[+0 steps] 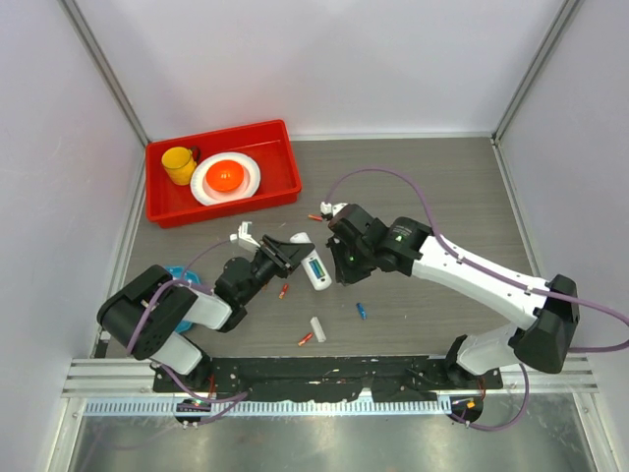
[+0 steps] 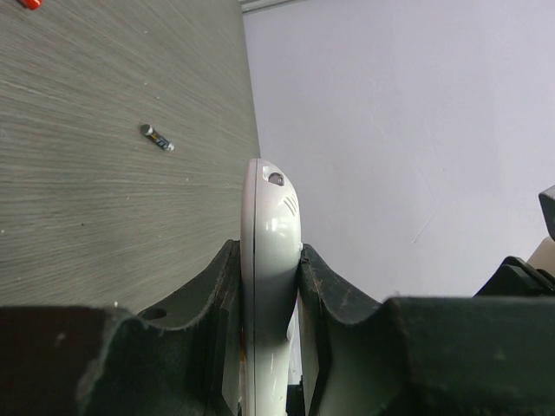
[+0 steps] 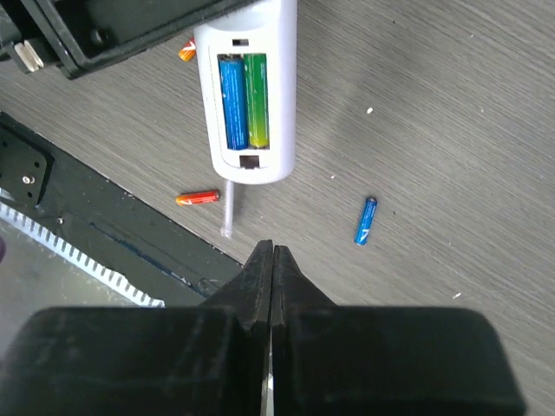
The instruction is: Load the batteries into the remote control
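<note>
Left gripper (image 2: 270, 286) is clamped on the remote control (image 3: 250, 170) above the table (image 1: 442, 197) centre, two batteries (image 3: 231, 100) sitting in its back. Right gripper (image 3: 272, 260), pinched shut and empty, hovers at its 3 o'clock; a bump could pop them loose.

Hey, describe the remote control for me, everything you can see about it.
The remote control is a small white oblong handset, plastic by the look, with rounded ends. Its back faces up with no cover on, and the open compartment holds two cells side by side, a blue battery and a green battery. The left hand clamps one end. Whether the free end rests on the table is unclear.
</note>
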